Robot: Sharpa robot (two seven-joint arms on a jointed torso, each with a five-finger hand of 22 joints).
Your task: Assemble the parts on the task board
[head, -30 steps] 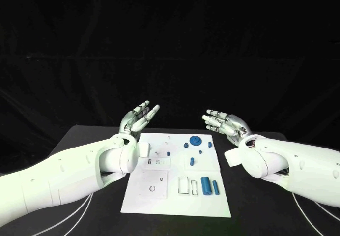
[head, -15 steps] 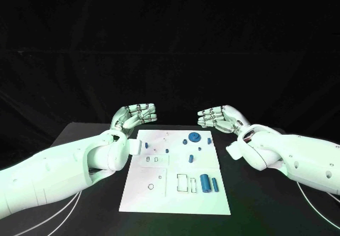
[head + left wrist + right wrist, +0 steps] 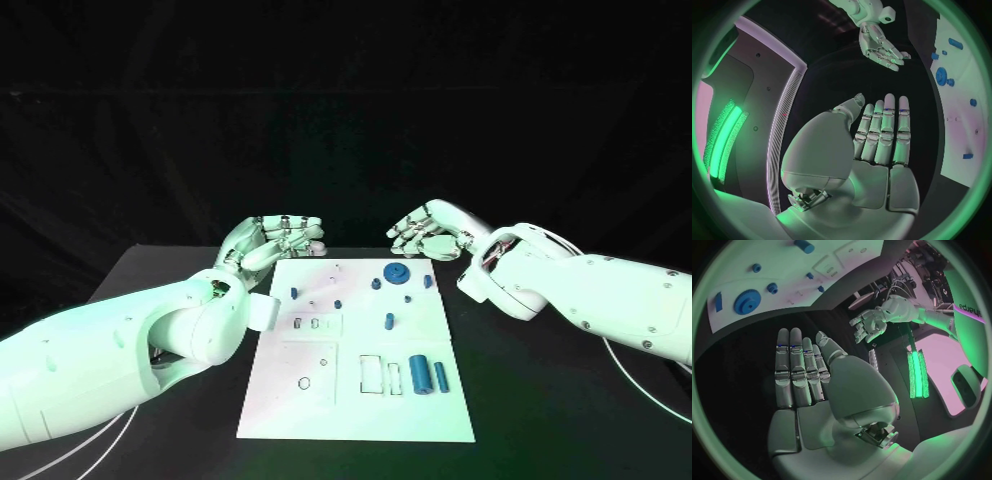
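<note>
L robot hand (image 3: pixel 274 240) is hovering just past the far-left corner of the task board (image 3: pixel 289 400), holding nothing; in the head view its fingers look bent over, while its own wrist view is showing the fingers (image 3: pixel 882 132) lying straight, side by side, w/ thumb off to one side, palm bare. The board is lying flat mid-surface (image 3: pixel 130 280), a long white plate running near to far between the two arms. On it, going L to R: a small blue part (image 3: pixel 294 293) near the far-left edge, a few tiny bits around the board's middle that are too small to tell, then a blue peg (image 3: pixel 388 322) about mid-board, a blue gear (image 3: pixel 397 278) at the far end w/ small blue pieces (image 3: pixel 376 285) just beside it, and in the near-right area a thick blue cylinder (image 3: pixel 420 375) lying next to a thinner blue bar (image 3: pixel 440 376), both beside outlined rectangular slots (image 3: pixel 372 375). R robot hand (image 3: pixel 428 232) is hanging past the far-right corner of the board, above the gear end, not touching anything; head view is showing its fingers curled inward, while its wrist view is showing the fingers (image 3: pixel 795 372) extended together, thumb apart, palm bare. Both hands are well apart from the near-end parts, facing each other across the board's far edge.
</note>
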